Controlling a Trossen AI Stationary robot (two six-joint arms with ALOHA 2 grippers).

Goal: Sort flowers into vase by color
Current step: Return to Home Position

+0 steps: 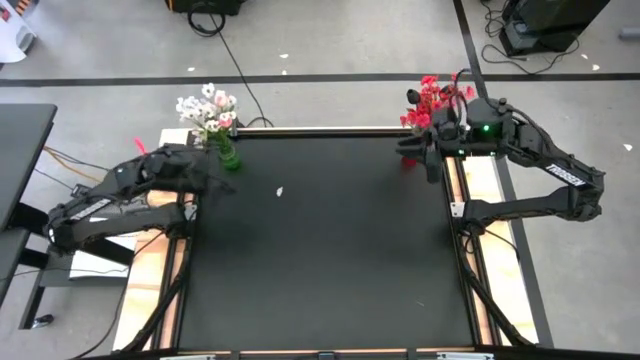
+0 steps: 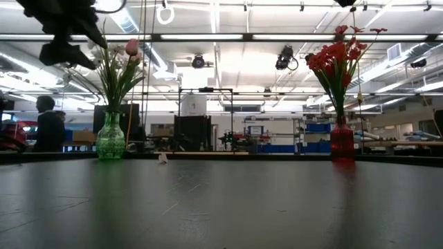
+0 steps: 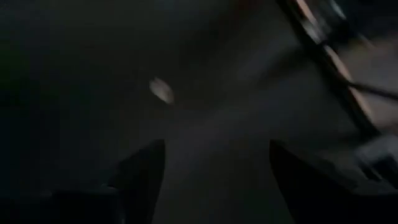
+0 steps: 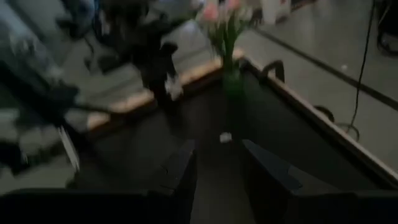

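Note:
White and pink flowers (image 1: 208,108) stand with their stems in a green glass vase (image 1: 229,156) at the table's far left, and the low view shows the same vase (image 2: 111,140). Red flowers (image 1: 432,98) stand in a red vase (image 2: 342,142) at the far right. My left gripper (image 3: 217,174) hovers open just on the near side of the green vase, nothing between its fingers. Beside the red vase, above the table's right edge, my right gripper (image 4: 217,165) is open and holds nothing; it faces across the table toward the green vase (image 4: 232,81).
A small white scrap (image 1: 280,190) lies on the black table top (image 1: 330,260) right of the green vase. The table's wooden rim (image 1: 468,200) and frame rails run along both sides. Cables cross the floor beyond the far edge. People stand in the room behind.

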